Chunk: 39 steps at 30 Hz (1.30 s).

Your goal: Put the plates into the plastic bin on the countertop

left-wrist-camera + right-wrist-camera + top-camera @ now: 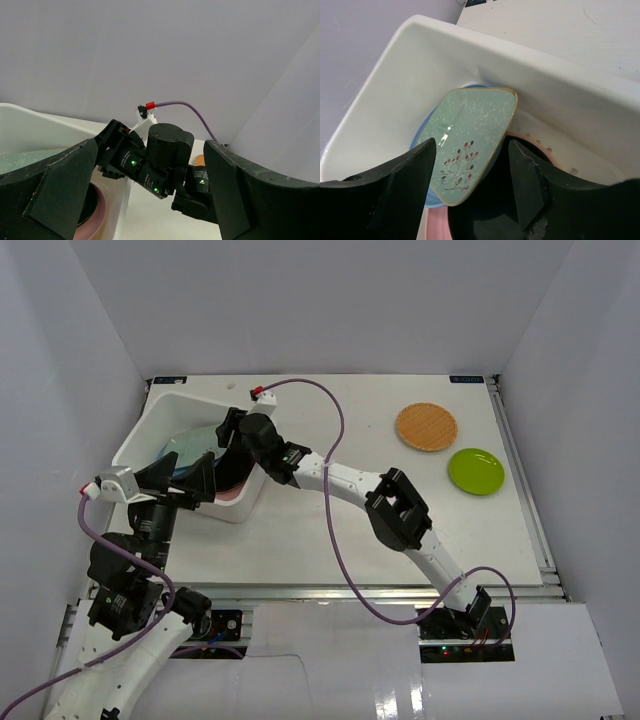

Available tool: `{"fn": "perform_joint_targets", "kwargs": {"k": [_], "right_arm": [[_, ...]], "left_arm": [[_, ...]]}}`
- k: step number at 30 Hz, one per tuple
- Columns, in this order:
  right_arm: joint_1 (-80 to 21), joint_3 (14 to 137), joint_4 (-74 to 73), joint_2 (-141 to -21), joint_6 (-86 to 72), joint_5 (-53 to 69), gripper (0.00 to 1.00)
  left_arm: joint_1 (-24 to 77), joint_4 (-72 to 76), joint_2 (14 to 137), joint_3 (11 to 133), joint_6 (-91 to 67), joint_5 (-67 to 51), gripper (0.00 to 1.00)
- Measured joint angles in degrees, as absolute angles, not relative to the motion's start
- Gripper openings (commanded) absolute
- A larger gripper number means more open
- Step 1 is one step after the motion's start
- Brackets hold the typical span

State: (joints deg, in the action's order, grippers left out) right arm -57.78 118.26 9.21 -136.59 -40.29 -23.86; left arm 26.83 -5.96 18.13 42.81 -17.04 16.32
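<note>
The plastic bin [170, 410] is white. Inside, the pale green dish [470, 145] is white-speckled with a tan rim and a sprig of red and dark berries. A blue plate [418, 141] edges it at nine o'clock and a pink plate [436, 225] at six. On the white table [330, 540], the lime green plate [475, 471] sits at four o'clock of the orange textured plate [426, 426].

Bin [185, 398] sits at the table's [320, 540] far-left corner. Inside it, the dish [470, 140] lies tilted on a bottom plate [418, 136]. The stacked plates [236, 493] are just beside it, toward the bin's near-right corner. Right gripper [472, 145] hangs over the dish, and left gripper [190, 478] is over the bin's near rim. Far right on the table, well apart from the bin, is the back plate [426, 426], with the front plate [476, 471] nearer and to its right.
</note>
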Motion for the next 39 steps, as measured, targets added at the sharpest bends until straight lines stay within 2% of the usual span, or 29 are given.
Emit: {"fn": "perform_joint_targets", "kwargs": {"k": [8, 10, 12, 13, 15, 17, 18, 20, 22, 25, 35, 39], "right_arm": [[-57.89, 112.03, 12.32, -128.66, -36.88, -23.81, 0.61], [-57.74, 108.44, 13.21, -123.96, -34.54, -23.97, 0.55], [-57.3, 103.09, 14.79, -117.69, -32.12, -24.16, 0.5], [-56.69, 99.22, 15.84, -114.02, -31.44, -24.29, 0.44], [-53.76, 88.95, 18.31, -104.57, -30.92, -24.82, 0.4], [-48.82, 79.5, 20.27, -96.92, -32.64, -24.69, 0.39], [-44.75, 74.08, 21.23, -93.23, -33.74, -24.82, 0.4], [-35.48, 64.6, 23.0, -88.38, -36.42, -25.52, 0.48], [-26.17, 56.69, 23.42, -86.89, -39.05, -26.61, 0.55], [-17.1, 47.99, 21.21, -87.39, -42.96, -26.37, 0.59], [-9.47, 41.98, 26.04, -94.24, -57.19, -20.05, 0.61], [-6.7, 40.18, 30.11, -99.61, -63.53, -17.61, 0.66]], "left_arm": [[26.81, -5.98, 19.73, 42.78, -17.06, 16.53, 0.98], [26.79, -6.0, 19.77, 42.78, -17.06, 16.51, 0.98], [26.79, -5.98, 19.77, 42.72, -17.06, 16.49, 0.98], [26.79, -6.0, 19.79, 42.7, -17.06, 16.45, 0.98], [26.79, -6.02, 19.92, 42.61, -17.06, 16.08, 0.98], [26.79, -5.98, 20.12, 42.33, -17.23, 15.51, 0.98], [26.79, -5.93, 20.23, 42.0, -17.34, 15.2, 0.98], [26.79, -6.13, 20.62, 41.36, -17.58, 14.24, 0.98], [26.79, -6.22, 21.37, 40.93, -17.91, 13.26, 0.98], [26.79, -6.63, 22.59, 40.8, -18.15, 11.94, 0.98], [26.79, -6.9, 23.05, 40.62, -18.28, 11.2, 0.98], [26.79, -6.9, 23.05, 40.47, -18.28, 11.2, 0.98]]}}
